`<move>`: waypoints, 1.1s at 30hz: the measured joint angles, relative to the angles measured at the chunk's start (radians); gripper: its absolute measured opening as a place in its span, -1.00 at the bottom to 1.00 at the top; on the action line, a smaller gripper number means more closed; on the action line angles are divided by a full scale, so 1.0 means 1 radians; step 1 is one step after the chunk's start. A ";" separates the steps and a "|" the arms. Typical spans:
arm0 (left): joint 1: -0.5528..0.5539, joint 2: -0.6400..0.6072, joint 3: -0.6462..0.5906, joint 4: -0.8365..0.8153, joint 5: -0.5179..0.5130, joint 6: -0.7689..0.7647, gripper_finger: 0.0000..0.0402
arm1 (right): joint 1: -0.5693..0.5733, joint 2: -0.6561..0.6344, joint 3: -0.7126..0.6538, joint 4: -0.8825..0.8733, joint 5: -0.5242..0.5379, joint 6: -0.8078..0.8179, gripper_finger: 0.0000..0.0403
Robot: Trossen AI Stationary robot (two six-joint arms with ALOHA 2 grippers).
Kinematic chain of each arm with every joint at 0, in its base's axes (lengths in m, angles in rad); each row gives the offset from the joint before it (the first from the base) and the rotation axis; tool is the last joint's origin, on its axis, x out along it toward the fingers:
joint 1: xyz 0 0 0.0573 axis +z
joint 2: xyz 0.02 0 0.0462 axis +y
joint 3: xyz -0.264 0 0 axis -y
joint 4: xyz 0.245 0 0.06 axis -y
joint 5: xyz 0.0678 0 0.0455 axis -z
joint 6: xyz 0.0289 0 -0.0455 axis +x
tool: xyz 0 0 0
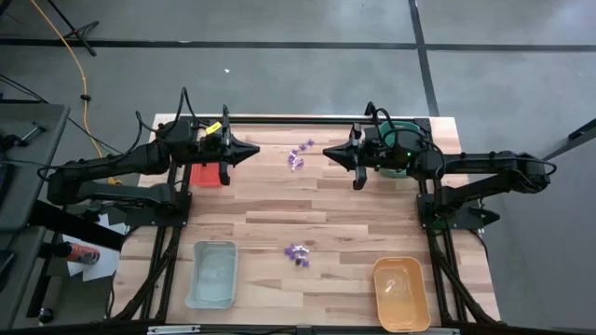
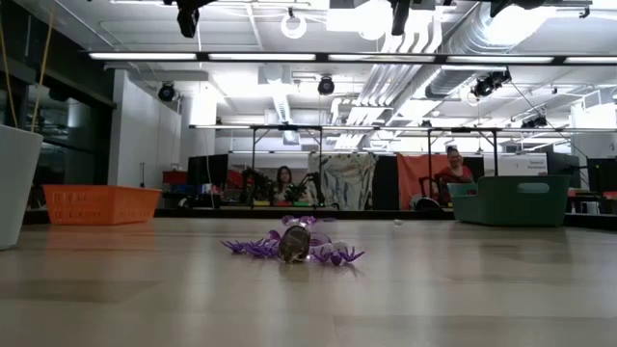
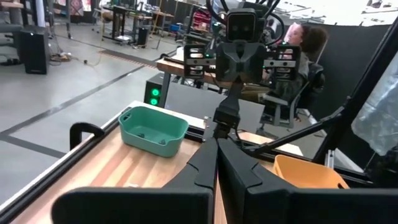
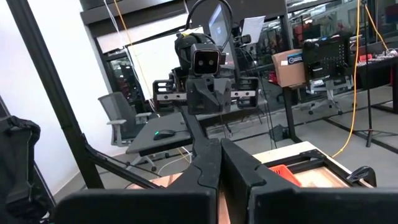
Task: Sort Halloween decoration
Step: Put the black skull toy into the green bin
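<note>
Halloween decoration (image 1: 298, 156) between both closed grippers — untouched

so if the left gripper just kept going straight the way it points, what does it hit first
Most likely the right gripper. The left gripper, jaws shut, points across the table straight at it, tip to tip. The purple decorations lie between them on the table, but seemingly below that line; the height is hard to judge.

The purple decoration pieces (image 1: 298, 251) are too small to identify individually; the red and green trays are partly hidden.
</note>
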 joint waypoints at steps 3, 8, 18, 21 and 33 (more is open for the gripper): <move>0.000 0.000 0.000 0.000 -0.001 0.001 -1.00 | 0.000 0.000 0.000 0.000 0.001 -0.002 -1.00; 0.003 0.000 0.000 -0.017 -0.004 0.002 -1.00 | 0.000 0.000 0.000 0.007 0.092 0.050 -0.99; 0.031 0.000 0.000 -0.117 -0.114 -0.024 -1.00 | 0.153 0.162 0.122 -0.004 0.042 0.024 -0.99; 0.031 0.000 0.000 -0.118 -0.114 -0.044 -1.00 | 0.221 0.257 0.270 -0.293 0.008 -0.085 -0.98; 0.031 0.000 0.000 -0.193 -0.118 -0.009 -1.00 | 0.374 0.660 0.756 -1.174 0.004 -0.301 -0.37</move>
